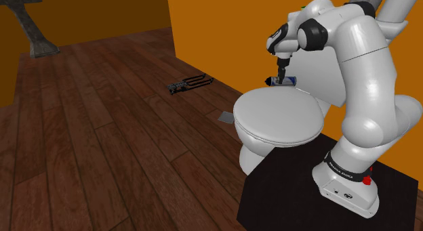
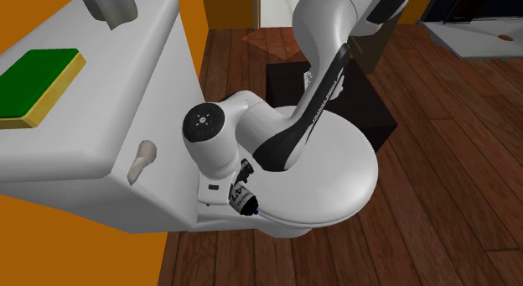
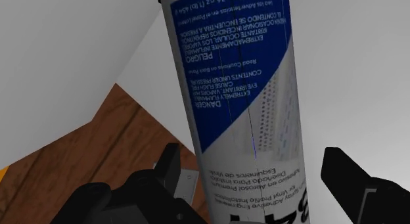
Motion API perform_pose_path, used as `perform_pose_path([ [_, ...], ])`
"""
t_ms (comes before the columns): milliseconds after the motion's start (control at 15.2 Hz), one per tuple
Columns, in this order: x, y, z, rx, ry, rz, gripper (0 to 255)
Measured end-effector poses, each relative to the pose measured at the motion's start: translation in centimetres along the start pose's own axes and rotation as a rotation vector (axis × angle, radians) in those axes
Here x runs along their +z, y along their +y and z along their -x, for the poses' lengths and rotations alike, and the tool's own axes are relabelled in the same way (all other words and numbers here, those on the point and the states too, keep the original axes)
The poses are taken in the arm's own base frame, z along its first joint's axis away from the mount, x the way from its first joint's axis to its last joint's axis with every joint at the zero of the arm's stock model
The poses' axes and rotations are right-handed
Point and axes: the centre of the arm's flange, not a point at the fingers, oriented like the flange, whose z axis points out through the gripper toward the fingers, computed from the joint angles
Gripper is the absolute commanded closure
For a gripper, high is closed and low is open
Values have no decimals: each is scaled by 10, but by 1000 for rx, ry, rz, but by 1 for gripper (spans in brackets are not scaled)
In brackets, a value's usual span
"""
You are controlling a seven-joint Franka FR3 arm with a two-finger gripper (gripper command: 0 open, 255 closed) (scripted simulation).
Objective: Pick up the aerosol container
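Blue-and-white aerosol can covered in small print is lying on its side at the back of the glossy white toilet lid, just beside the white tank. The all-black two-finger tool hangs right over it, spread wide with one finger on each side, gripping nothing afaict. The can's long axis runs crosswise to the closing line, so I'd guess it just needs to drop a touch and squeeze.
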Motion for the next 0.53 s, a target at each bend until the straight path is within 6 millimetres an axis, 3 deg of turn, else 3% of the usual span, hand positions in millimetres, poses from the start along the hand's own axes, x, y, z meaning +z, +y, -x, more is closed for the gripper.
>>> perform_pose_path([
  [66, 1, 0, -1, 0, 0, 0, 255],
  [528, 2, 0, -1, 0, 1, 3, 255],
])
